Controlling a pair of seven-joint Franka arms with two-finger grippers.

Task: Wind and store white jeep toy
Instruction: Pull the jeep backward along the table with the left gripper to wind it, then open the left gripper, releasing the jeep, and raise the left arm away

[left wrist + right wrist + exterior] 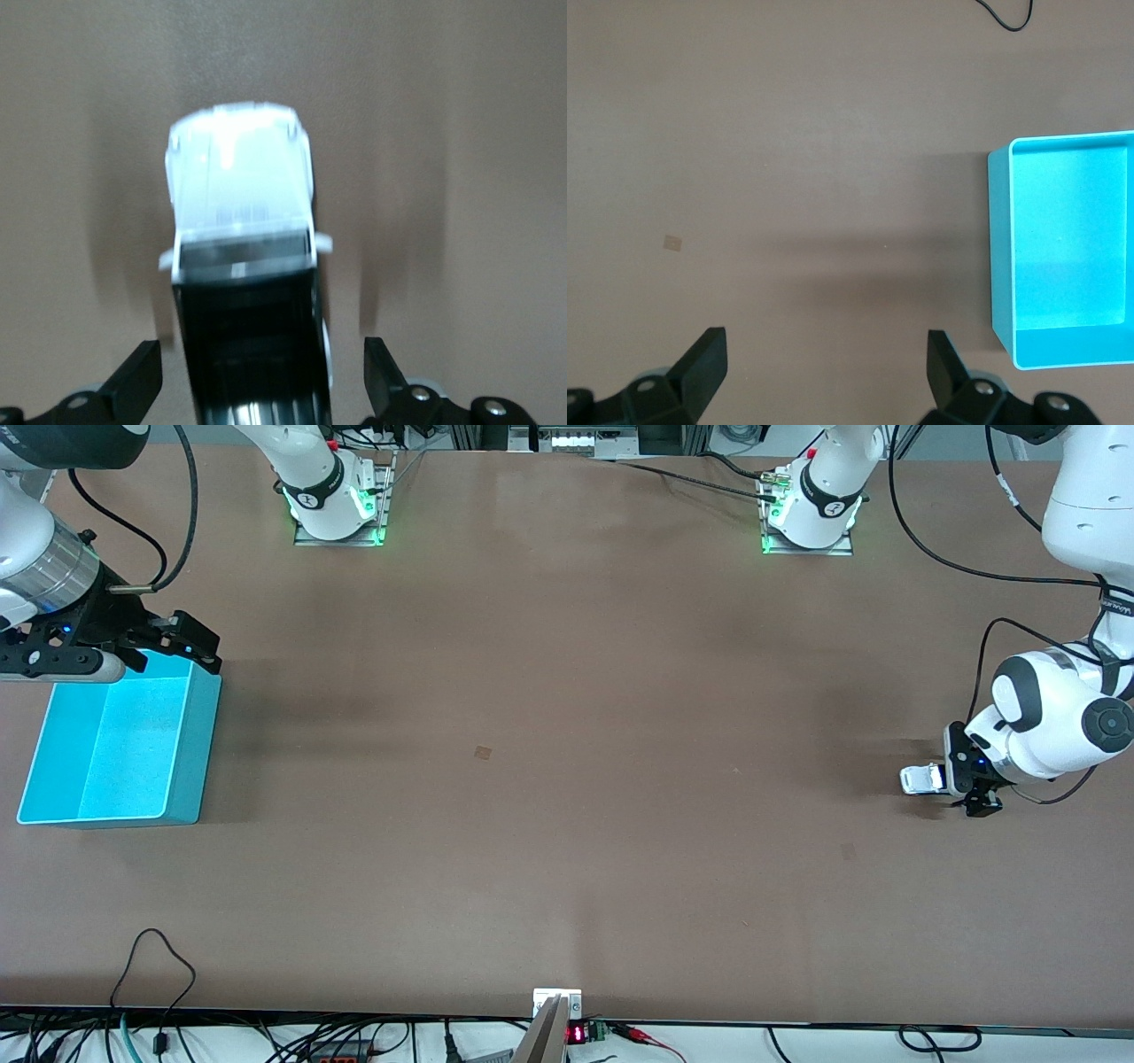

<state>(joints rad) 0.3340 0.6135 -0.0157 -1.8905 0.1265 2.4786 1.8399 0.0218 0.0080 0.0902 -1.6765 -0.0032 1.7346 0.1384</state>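
The white jeep toy (pixel 921 779) stands on the table at the left arm's end; in the left wrist view (pixel 241 186) its white hood and black roof panel show. My left gripper (pixel 963 776) is low over the jeep's rear, open (pixel 261 372), one finger on each side of the car with a gap between each finger and the body. The turquoise bin (pixel 190 753) stands at the right arm's end and holds nothing. My right gripper (pixel 190 642) hangs open and empty over the bin's edge nearest the robots' bases; the right wrist view shows its fingers (pixel 828 367) over bare table beside the bin (pixel 998 248).
A small square mark (pixel 483 753) lies on the table's middle. The arm bases (pixel 337 505) stand along the table's edge by the robots. Cables and a small device (pixel 558 1010) sit at the edge nearest the front camera.
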